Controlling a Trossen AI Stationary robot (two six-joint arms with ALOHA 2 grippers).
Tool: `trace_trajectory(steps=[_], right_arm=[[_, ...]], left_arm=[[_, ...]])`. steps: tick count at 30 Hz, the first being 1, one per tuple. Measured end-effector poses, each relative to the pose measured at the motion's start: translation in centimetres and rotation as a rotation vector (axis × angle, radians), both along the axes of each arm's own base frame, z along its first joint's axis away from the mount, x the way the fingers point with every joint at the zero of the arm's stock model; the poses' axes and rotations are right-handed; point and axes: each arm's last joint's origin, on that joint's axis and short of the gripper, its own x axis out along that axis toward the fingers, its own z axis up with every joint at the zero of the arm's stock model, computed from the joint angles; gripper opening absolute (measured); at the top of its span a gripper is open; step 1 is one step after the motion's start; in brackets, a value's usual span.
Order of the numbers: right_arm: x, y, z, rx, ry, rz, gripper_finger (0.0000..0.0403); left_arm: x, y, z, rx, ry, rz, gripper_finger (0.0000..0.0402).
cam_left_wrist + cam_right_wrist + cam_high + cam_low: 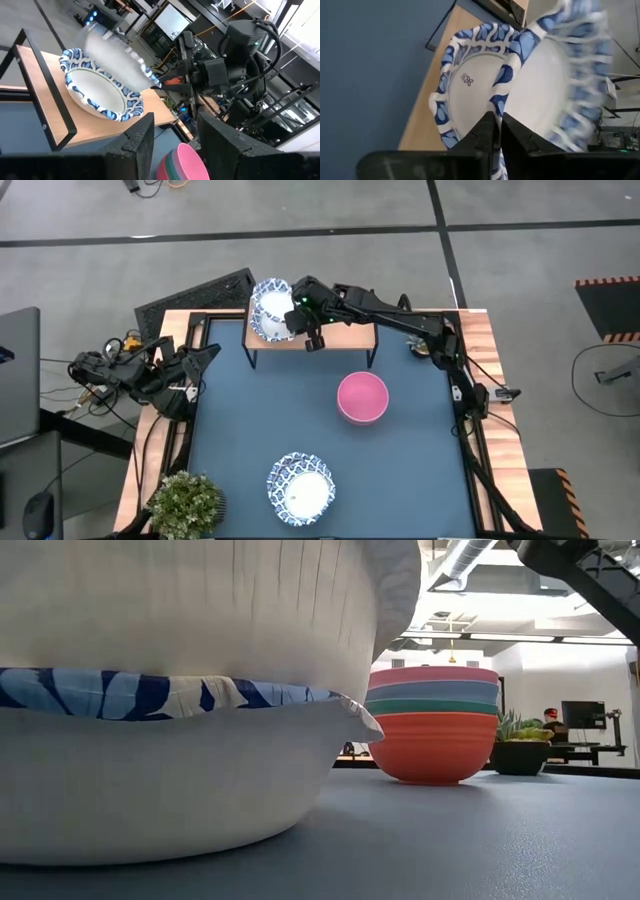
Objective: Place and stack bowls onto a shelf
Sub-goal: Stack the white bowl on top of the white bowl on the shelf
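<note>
The shelf (pixel 330 337) stands at the table's far edge. A white bowl with a blue patterned rim (pixel 465 85) rests on its left end. My right gripper (pixel 294 313) is shut on a second such bowl (pixel 550 85), which is tilted over the first. It also shows in the left wrist view (pixel 115 50). A stack of pink, lavender, green and red bowls (pixel 432 725) stands mid-table (pixel 362 398). Blue-rimmed white bowls (pixel 300 488), nested (pixel 170 780), sit near the front edge. My left gripper (pixel 175 145) is open and empty at the table's left edge (pixel 208 356). My right gripper pinches the tilted bowl's blue rim (pixel 501 102) between its two fingers, on the side of the bowl toward the table's right. The fingers come from the table's right. The bowl stands steeply tilted over the shelf bowl; whether it touches that bowl I cannot tell.
A potted green plant (pixel 187 502) stands at the table's near left corner. Another plant (pixel 520 745) shows behind the coloured stack in the low view. The shelf's right half (pixel 350 330) is bare wood. Bare blue tabletop (pixel 250 410) lies between the shelf and the front bowls.
</note>
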Motion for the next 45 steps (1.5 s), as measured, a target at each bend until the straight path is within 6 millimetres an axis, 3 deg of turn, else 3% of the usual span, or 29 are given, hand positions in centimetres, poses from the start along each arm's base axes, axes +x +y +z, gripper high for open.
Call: trace_trajectory(steps=[29, 33, 40, 45], right_arm=[[-0.3, 0.0, -0.3, -0.028, 0.06, 0.105, 0.0069], [-0.4, 0.1, -0.4, -0.025, 0.077, 0.109, 0.0106], [0.0, 0.1, 0.3, -0.113, 0.037, 0.051, 0.0234], [-0.8, 1.7, 2.7, -0.17, -0.001, 0.058, 0.0261]], left_arm=[[0.0, 0.1, -0.1, 0.001, 0.009, 0.026, 0.0146], [0.0, 0.1, -0.1, 0.001, 0.008, 0.026, 0.0167], [0.0, 0.0, -0.1, 0.001, 0.007, 0.02, 0.0206], [0.0, 0.1, -0.1, 0.003, 0.009, 0.024, 0.0213]])
